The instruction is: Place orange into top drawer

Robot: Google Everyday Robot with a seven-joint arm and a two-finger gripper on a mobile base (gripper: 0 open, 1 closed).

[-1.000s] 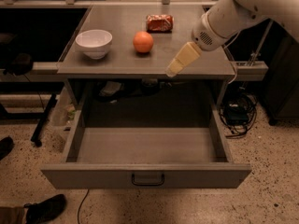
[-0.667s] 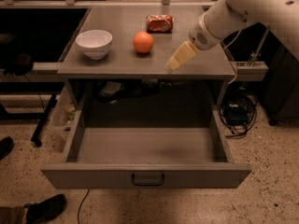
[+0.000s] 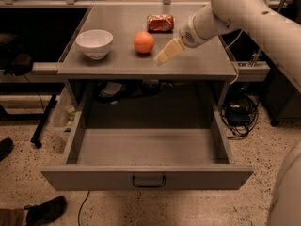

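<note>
The orange sits on the grey tabletop, between a white bowl and a red can. My gripper hangs over the tabletop just right of the orange and slightly nearer the front edge, pointing down and left towards it, a small gap apart, and holds nothing. The top drawer is pulled wide open below the tabletop. Its grey inside shows nothing in it, and the dark handle sits at the middle of the front panel.
A white bowl stands left of the orange. The red can lies behind it. Cables and a power unit lie on the floor at the right. Shoes show at the lower left.
My gripper has moved left and a little farther back over the tabletop, closer to the orange. The orange, bowl, can and drawer have not moved.
</note>
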